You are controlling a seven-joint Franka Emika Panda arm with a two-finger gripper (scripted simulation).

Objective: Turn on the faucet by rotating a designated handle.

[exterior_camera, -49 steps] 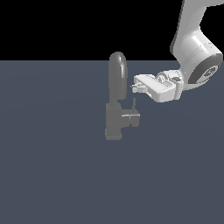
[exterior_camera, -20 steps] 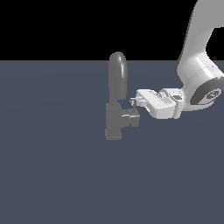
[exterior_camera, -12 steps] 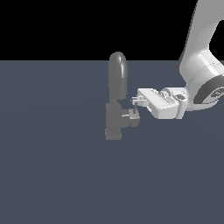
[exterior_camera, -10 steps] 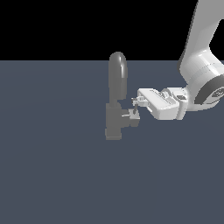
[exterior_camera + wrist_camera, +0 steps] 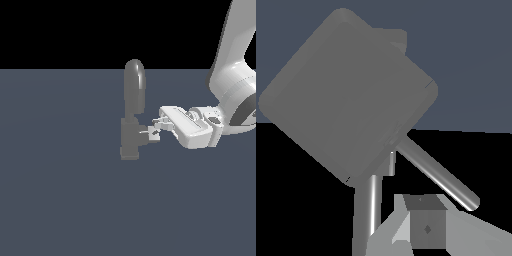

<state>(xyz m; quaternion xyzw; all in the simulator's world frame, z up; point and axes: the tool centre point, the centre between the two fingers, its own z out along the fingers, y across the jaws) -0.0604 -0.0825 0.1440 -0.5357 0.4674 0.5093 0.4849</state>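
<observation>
The matte grey faucet [image 5: 129, 142] stands on a blocky base column with a tall round-topped spout [image 5: 135, 85]. The handle [image 5: 144, 137] is a small boxy stub sticking out of the base toward the exterior view's right. My gripper [image 5: 154, 132] reaches in from the right, its fingers close together, with the fingertips against the stub's outer end and holding nothing. In the wrist view the handle's square end face [image 5: 348, 95] takes up the upper left and middle of the frame. A thin lever pin [image 5: 436, 172] runs out from it, just past my fingertip [image 5: 426, 227].
A flat dark blue-grey floor [image 5: 60, 200] lies all around the faucet. The white arm [image 5: 232, 85] comes down from the upper right of the exterior view.
The gripper has come down from spout height to the level of the handle stub, and its fingertips now sit against the stub. The faucet body has not moved.
</observation>
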